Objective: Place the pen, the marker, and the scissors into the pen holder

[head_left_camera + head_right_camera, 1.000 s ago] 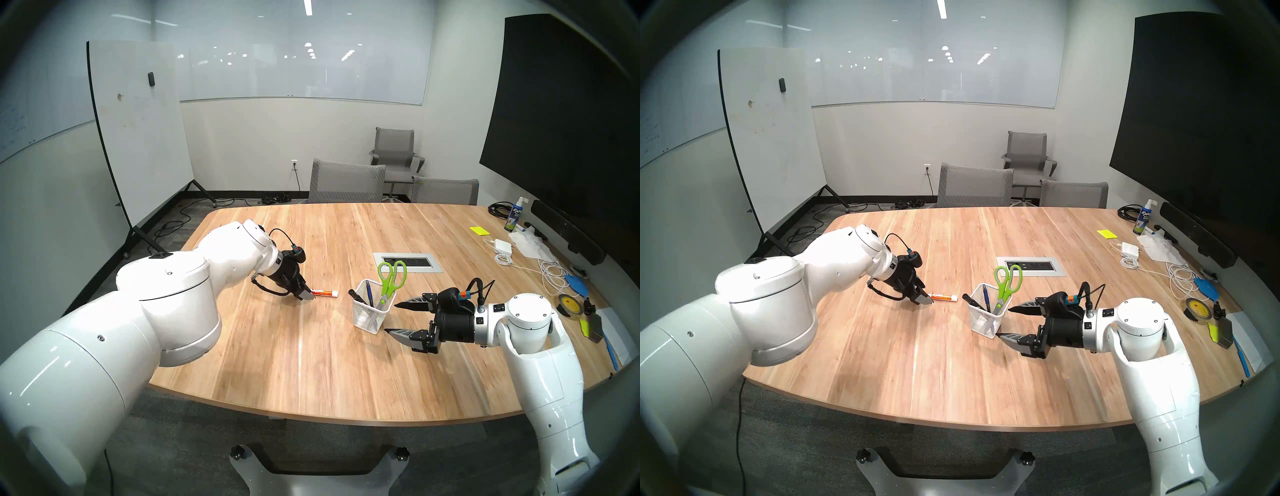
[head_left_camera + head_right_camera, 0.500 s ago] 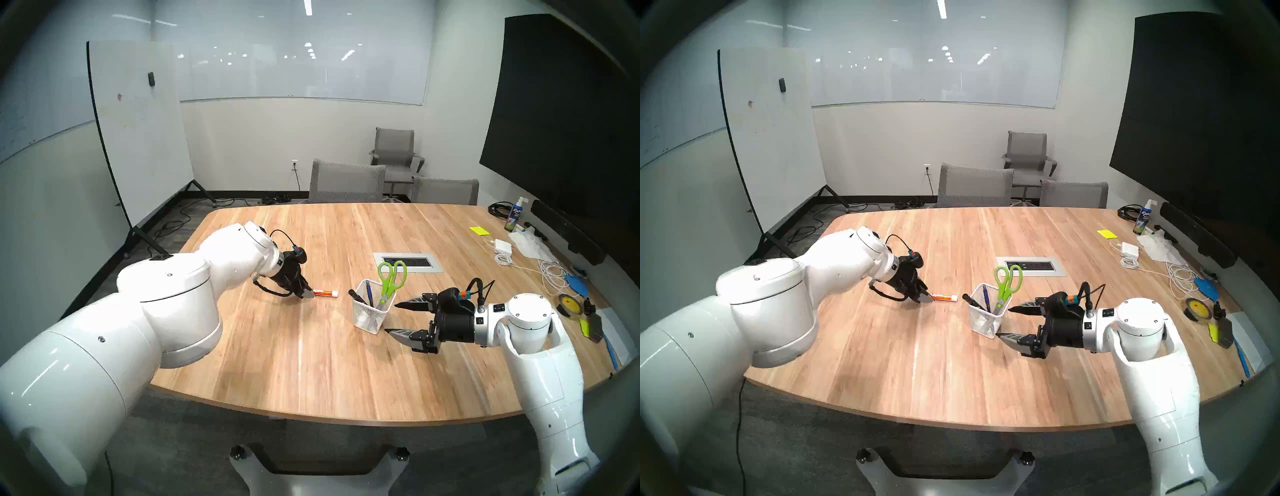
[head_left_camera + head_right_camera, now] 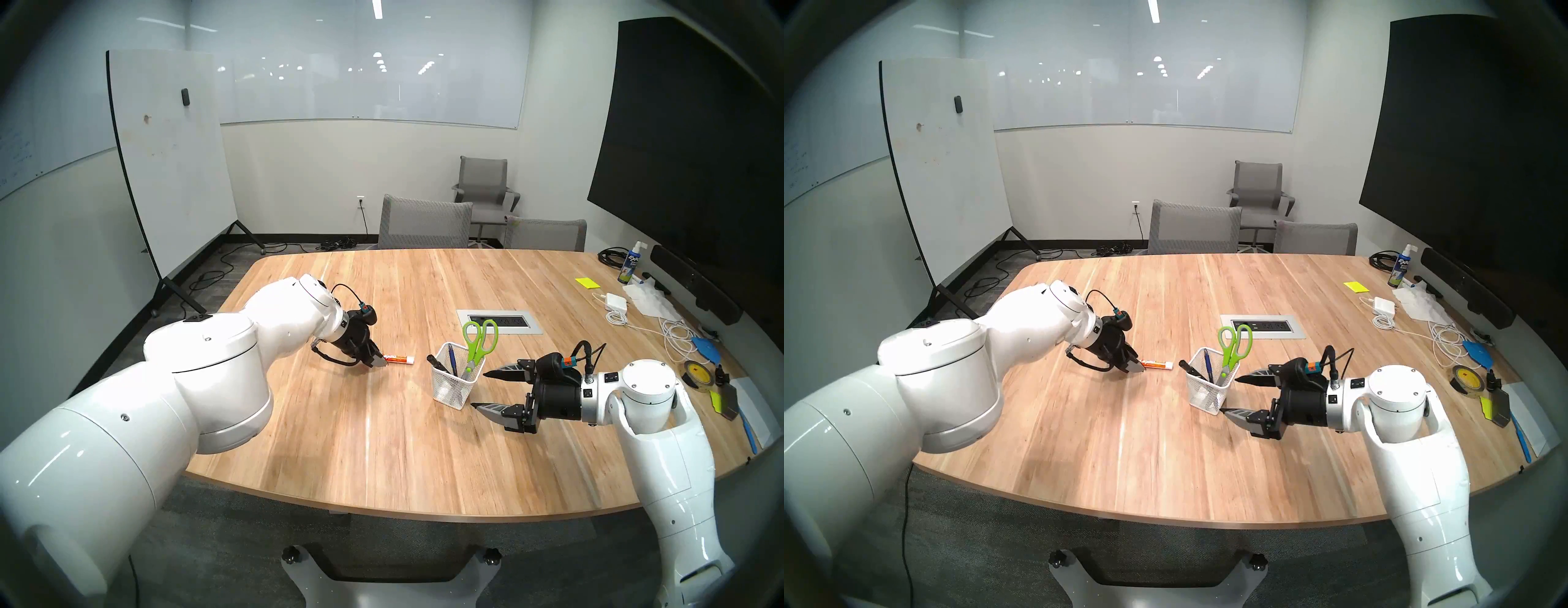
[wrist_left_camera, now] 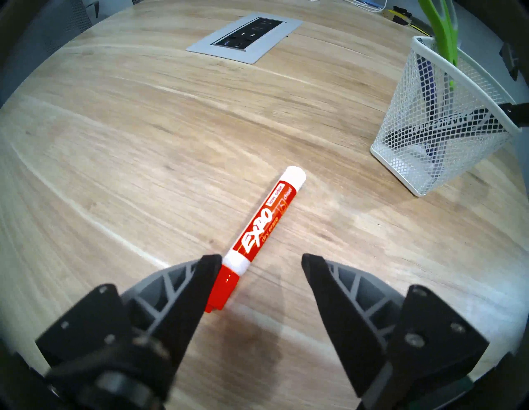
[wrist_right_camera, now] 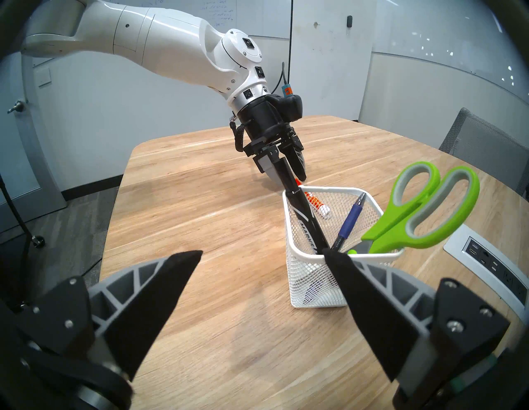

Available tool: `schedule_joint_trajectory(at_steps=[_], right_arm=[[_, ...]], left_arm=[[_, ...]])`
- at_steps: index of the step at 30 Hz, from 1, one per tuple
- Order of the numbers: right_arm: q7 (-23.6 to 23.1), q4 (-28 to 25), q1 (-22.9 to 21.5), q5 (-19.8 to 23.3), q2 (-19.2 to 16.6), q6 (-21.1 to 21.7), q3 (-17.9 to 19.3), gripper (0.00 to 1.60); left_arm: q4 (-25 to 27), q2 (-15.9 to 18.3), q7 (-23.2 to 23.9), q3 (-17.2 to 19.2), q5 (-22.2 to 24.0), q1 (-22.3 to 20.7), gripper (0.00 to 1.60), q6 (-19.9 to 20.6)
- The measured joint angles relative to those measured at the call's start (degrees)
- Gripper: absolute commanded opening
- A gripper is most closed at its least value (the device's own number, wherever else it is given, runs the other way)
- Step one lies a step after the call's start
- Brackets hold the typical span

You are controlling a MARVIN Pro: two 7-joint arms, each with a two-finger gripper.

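Left gripper [image 4: 262, 262], jaws half-open and gripping nothing, is straddling the red dry-erase marker's [image 4: 264, 226] cap end, so closing off-centre could pivot it away.

free: table [image 3: 382, 446] between arms | blocked: pen holder [image 3: 452, 388] mouth, scissors [image 3: 478, 339] protrude

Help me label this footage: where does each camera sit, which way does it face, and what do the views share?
Head stereo left: on the head, looking down over the table; both arms show, left gripper, right gripper.
Head stereo right: beside it, nearly the same picture.
Left wrist: looks down at the red marker lying between its open fingers.
Right wrist: looks level across the pen holder with scissors, toward the left arm.
All four views show the pen holder and red marker.
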State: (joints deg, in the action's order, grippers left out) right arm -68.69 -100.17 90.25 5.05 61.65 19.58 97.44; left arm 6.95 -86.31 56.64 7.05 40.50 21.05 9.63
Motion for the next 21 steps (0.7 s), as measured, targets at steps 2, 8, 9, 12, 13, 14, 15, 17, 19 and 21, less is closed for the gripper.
schedule_joint_trajectory(at_steps=[2, 8, 9, 12, 13, 14, 15, 17, 19, 21], right_arm=[[0.0, 0.0, 0.0, 0.0, 0.01, 0.0, 0.0, 1.6], [-0.02, 0.0, 0.0, -0.02, 0.02, 0.0, 0.01, 1.6], [-0.02, 0.0, 0.0, -0.02, 0.02, 0.0, 0.01, 1.6], [-0.03, 0.0, 0.0, -0.03, 0.03, 0.0, 0.01, 1.6], [-0.03, 0.0, 0.0, -0.03, 0.03, 0.0, 0.01, 1.6], [-0.04, 0.01, 0.0, -0.03, 0.03, 0.0, 0.01, 1.6], [-0.04, 0.01, 0.0, -0.04, 0.03, 0.0, 0.02, 1.6], [-0.05, 0.01, 0.0, -0.04, 0.04, 0.0, 0.02, 1.6], [-0.05, 0.01, 0.0, -0.04, 0.04, 0.0, 0.02, 1.6], [-0.06, 0.01, 0.0, -0.05, 0.04, 0.0, 0.02, 1.6]], left_arm=[[0.0, 0.0, 0.01, 0.06, 0.01, 0.07, 1.26, -0.03], [0.0, 0.01, 0.0, 0.2, 0.02, 0.32, 1.36, -0.21], [-0.01, 0.02, -0.03, 0.26, 0.02, 0.41, 1.38, -0.28], [-0.03, 0.02, -0.1, 0.33, 0.03, 0.53, 1.41, -0.36], [-0.03, 0.02, -0.13, 0.35, 0.03, 0.57, 1.43, -0.38], [-0.03, 0.02, -0.16, 0.36, 0.03, 0.6, 1.44, -0.4], [-0.04, 0.02, -0.24, 0.41, 0.03, 0.66, 1.45, -0.44], [-0.04, 0.02, -0.38, 0.46, 0.04, 0.74, 1.44, -0.48], [-0.04, 0.02, -0.48, 0.5, 0.04, 0.79, 1.38, -0.5], [-0.04, 0.02, -0.75, 0.56, 0.05, 0.93, 1.14, -0.56]])
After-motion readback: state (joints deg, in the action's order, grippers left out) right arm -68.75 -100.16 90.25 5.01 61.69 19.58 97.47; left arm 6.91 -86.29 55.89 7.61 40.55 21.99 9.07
